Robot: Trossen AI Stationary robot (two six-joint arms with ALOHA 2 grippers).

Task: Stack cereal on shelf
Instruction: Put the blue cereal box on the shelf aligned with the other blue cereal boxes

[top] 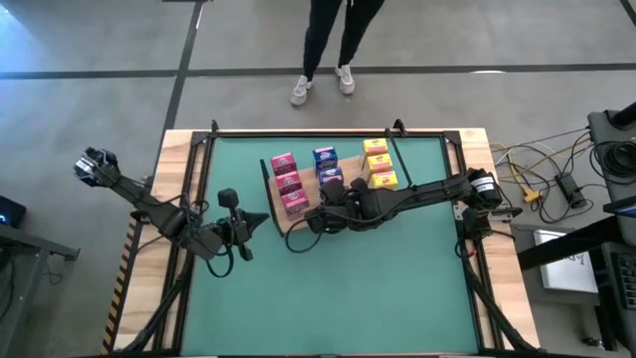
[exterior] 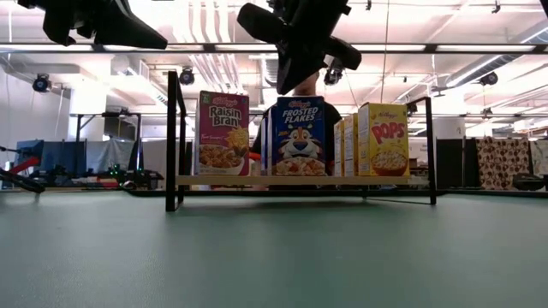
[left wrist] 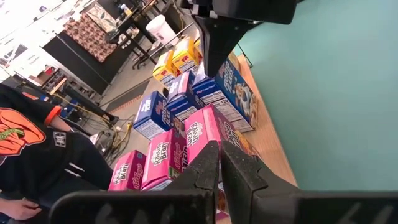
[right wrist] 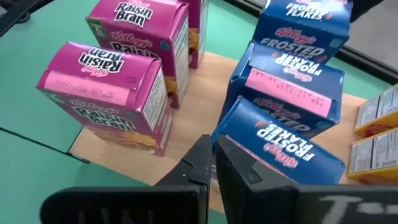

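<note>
Here the right gripper point(top: 320, 221), fingers closed and empty, hangs just beside the front blue cardboard cereal box point(right wrist: 280, 149) on the light-brown wooden shelf point(top: 283, 217), nearer than the left gripper point(top: 260, 220).

Closed right gripper point(right wrist: 211, 163) hovers above pink boxes point(right wrist: 109, 93) and blue boxes point(right wrist: 289, 118) on the shelf point(right wrist: 193, 112).

Grey concrete floor point(top: 119, 40), green table mat point(top: 348, 288), ceiling light strips point(exterior: 445, 47), a standing person point(top: 328, 45) beyond.
</note>
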